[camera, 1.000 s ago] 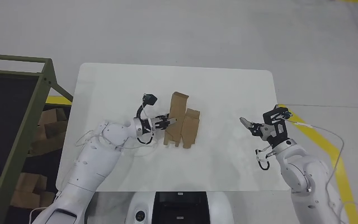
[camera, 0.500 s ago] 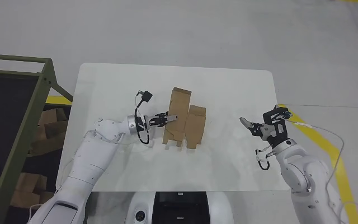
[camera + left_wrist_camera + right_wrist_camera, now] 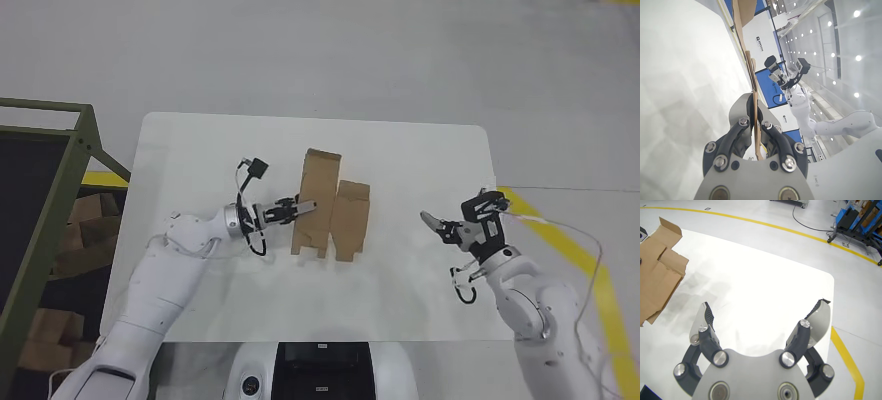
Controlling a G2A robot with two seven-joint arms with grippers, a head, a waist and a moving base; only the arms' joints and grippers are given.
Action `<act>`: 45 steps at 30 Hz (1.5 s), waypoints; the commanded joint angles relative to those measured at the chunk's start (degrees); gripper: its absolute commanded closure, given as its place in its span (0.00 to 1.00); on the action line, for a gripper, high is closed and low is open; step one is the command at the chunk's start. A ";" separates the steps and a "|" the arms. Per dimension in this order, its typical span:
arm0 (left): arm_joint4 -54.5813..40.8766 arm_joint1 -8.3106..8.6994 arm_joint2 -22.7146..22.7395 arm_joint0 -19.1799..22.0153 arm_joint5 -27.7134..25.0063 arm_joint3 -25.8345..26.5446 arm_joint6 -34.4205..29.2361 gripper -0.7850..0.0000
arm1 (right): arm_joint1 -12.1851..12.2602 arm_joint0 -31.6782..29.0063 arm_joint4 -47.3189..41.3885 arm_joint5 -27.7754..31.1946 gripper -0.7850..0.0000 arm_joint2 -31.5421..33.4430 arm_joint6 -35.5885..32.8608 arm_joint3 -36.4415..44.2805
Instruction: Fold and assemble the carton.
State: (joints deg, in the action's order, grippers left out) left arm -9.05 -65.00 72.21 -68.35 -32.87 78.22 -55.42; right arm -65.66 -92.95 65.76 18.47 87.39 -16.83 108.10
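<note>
My left hand is pinching the carton by the side edge nearest that arm. Both pads are clamped on the board, which runs edge-on straight out between them in the left wrist view. The carton is a flat, unopened corrugated blank, two panels side by side with loose flaps at both ends. It's over the middle of the bench, lifted off the surface and held roughly level. The shadow under it in the right wrist view suggests it is off the bench.

Why this grip, my read: holding one edge keeps the blank roughly level in the air, with its free far edge toward my right side, so the other hand has something to take. With it flat on the bench I'd have no way to get a finger under it.

My right hand is spread wide and empty, hovering over the right part of the bench. It's well apart from the carton and pointed at it. Looks staged to take the free edge.

Status: early. Nothing squared up, no flap folded. Next step needs the right hand on the opposite edge, then the two edges pushed toward each other to pop the sleeve open.

Risk: it's a single edge pinch on thin board, so the carton can pivot or sag in the pads. The creases may also buckle the wrong way.
</note>
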 commanded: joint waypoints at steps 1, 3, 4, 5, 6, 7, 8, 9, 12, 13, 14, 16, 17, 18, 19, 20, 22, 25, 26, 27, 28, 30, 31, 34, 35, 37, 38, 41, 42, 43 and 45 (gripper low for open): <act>-0.79 0.29 0.98 -0.67 -0.87 1.08 -0.36 1.00 | -0.03 0.80 -1.06 1.38 0.00 -0.68 0.23 -0.85; -1.52 0.60 2.06 -1.38 -2.06 2.08 -0.70 1.00 | -0.05 1.69 -1.46 2.32 0.00 -1.45 -0.14 -1.77; -2.09 0.75 2.57 -1.74 -2.64 2.49 -1.00 1.00 | -0.06 2.14 -1.63 2.94 0.00 -1.92 -0.28 -2.14; -2.74 0.90 3.13 -2.07 -3.08 2.74 -1.21 1.00 | -0.05 2.57 -1.62 3.61 0.00 -2.33 -0.38 -2.52; -3.40 1.05 3.56 -2.36 -3.42 3.00 -1.69 1.00 | -0.06 2.94 -1.82 4.30 0.00 -2.72 -0.24 -2.89; -4.18 1.19 3.99 -2.58 -3.69 3.22 -2.18 1.00 | -0.06 3.27 -2.15 5.06 0.00 -3.07 -0.02 -3.26; -5.11 1.32 4.35 -2.80 -3.85 3.41 -2.72 1.00 | -0.06 3.58 -2.62 5.96 0.00 -3.39 0.20 -3.63; -5.99 1.45 4.69 -2.98 -4.04 3.62 -3.32 1.00 | -0.08 3.85 -3.71 7.03 0.00 -3.69 0.71 -4.07; -7.18 1.88 6.29 -3.53 -5.33 4.17 -3.96 1.00 | -0.10 4.80 -8.48 10.71 0.00 -4.36 1.08 -5.75; -7.32 1.93 6.47 -3.63 -5.58 4.27 -4.03 1.00 | -0.10 5.15 -9.07 11.02 0.00 -4.59 0.61 -5.96; -7.32 1.93 6.47 -3.63 -5.58 4.27 -4.03 1.00 | -0.09 5.42 -9.46 11.15 0.00 -4.90 -0.17 -5.99; -7.32 1.93 6.47 -3.63 -5.58 4.27 -4.03 1.00 | -0.09 5.42 -9.46 11.15 0.00 -4.90 -0.17 -5.99; -7.32 1.93 6.47 -3.63 -5.58 4.27 -4.03 1.00 | -0.09 5.42 -9.46 11.15 0.00 -4.90 -0.17 -5.99; -7.32 1.93 6.47 -3.63 -5.58 4.27 -4.03 1.00 | -0.09 5.42 -9.46 11.15 0.00 -4.90 -0.17 -5.99; -7.32 1.93 6.47 -3.63 -5.58 4.27 -4.03 1.00 | -0.09 5.42 -9.46 11.15 0.00 -4.90 -0.17 -5.99; -7.32 1.93 6.47 -3.63 -5.58 4.27 -4.03 1.00 | -0.09 5.42 -9.46 11.15 0.00 -4.90 -0.17 -5.99; -7.32 1.93 6.47 -3.63 -5.58 4.27 -4.03 1.00 | -0.09 5.42 -9.46 11.15 0.00 -4.90 -0.17 -5.99; -7.35 1.87 6.19 -3.89 -5.17 4.88 -3.16 1.00 | -0.13 5.34 -9.67 11.07 0.00 -5.23 -0.02 -6.03; -7.38 1.86 5.86 -4.18 -5.31 5.43 -2.97 1.00 | -0.18 5.45 -10.33 11.25 0.00 -5.84 -0.32 -6.27; -7.57 1.90 5.79 -4.58 -6.70 5.96 -2.97 1.00 | -0.28 6.07 -12.94 11.97 0.00 -6.82 -1.34 -7.11; -7.91 1.92 5.73 -4.86 -7.59 6.08 -3.09 1.00 | -0.34 6.63 -14.67 12.29 0.00 -7.24 -2.05 -7.68; -8.84 2.05 5.79 -5.44 -9.65 5.90 -3.70 1.00 | -0.46 8.78 -19.22 13.29 0.00 -8.34 -4.60 -9.27; -9.37 2.11 5.72 -5.62 -10.39 5.66 -4.16 1.00 | -0.52 9.86 -21.68 14.19 0.00 -8.93 -5.67 -10.15; -10.39 2.33 5.42 -5.83 -11.49 4.91 -4.51 1.00 | -0.59 13.07 -30.03 17.40 0.00 -10.10 -8.83 -13.07; -9.99 2.42 5.45 -5.75 -11.56 4.88 -4.44 1.00 | -0.58 13.57 -31.93 18.45 0.00 -10.31 -9.43 -13.55; -9.68 2.65 5.55 -5.88 -12.19 4.92 -3.81 1.00 | -0.49 14.95 -37.81 21.01 0.00 -10.38 -11.24 -15.45; -10.28 2.77 5.55 -6.00 -12.31 4.99 -3.69 1.00 | -0.43 15.48 -40.76 22.29 0.00 -10.53 -12.23 -16.29; -10.65 3.18 5.50 -6.13 -12.37 5.34 -3.63 1.00 | -0.20 17.13 -49.93 26.13 0.00 -11.32 -16.30 -18.87; -10.66 3.30 5.39 -6.20 -12.42 5.45 -3.58 1.00 | -0.09 17.75 -52.49 27.18 0.00 -11.70 -18.01 -19.66; -10.69 3.45 5.25 -6.23 -12.52 5.57 -3.48 1.00 | 0.05 18.58 -55.28 27.86 0.00 -12.14 -20.19 -20.64; -10.60 3.64 5.07 -6.19 -12.44 5.50 -3.56 1.00 | 0.29 19.70 -57.27 28.33 0.00 -12.57 -23.22 -21.28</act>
State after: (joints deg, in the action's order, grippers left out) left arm -19.73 -61.47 77.37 -74.57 -45.35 83.79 -58.93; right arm -65.51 -73.92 9.91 46.59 75.01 -38.00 87.12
